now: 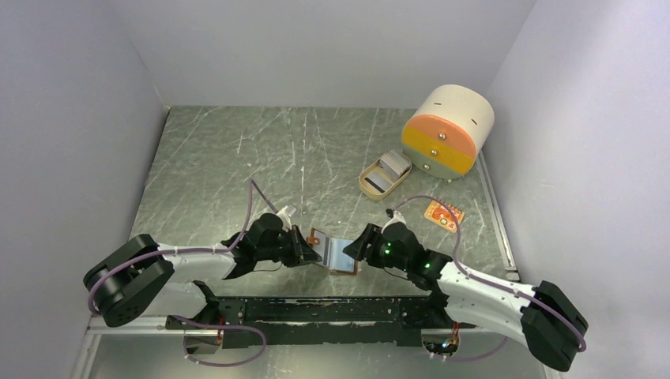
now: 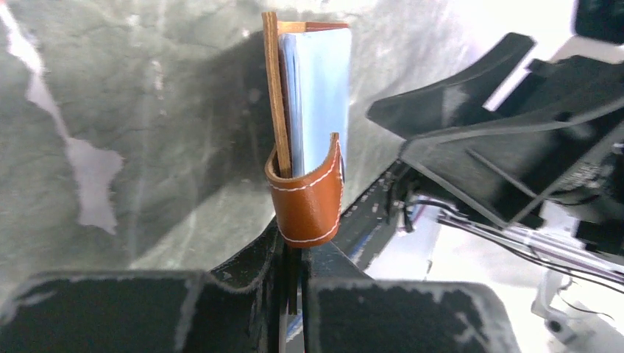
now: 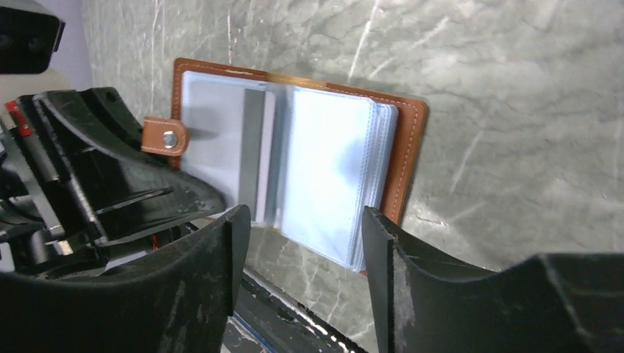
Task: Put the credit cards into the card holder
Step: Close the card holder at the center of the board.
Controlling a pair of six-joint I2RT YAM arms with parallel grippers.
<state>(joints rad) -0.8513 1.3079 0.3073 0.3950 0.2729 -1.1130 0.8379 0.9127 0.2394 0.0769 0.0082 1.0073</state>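
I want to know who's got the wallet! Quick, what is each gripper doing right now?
Left gripper: closed, pinching the wallet by its brown cover.
Right gripper: open, holding nothing.

Soft, even overhead light; the card holder (image 2: pixel 307 202) is sharp, glare whitens the left wrist view's right.

Card holder (image 3: pixel 412 147) open, clear sleeves (image 3: pixel 331 169) fanned; snap tab (image 3: pixel 165 137) left; right fingers (image 3: pixel 206 287) spread below.
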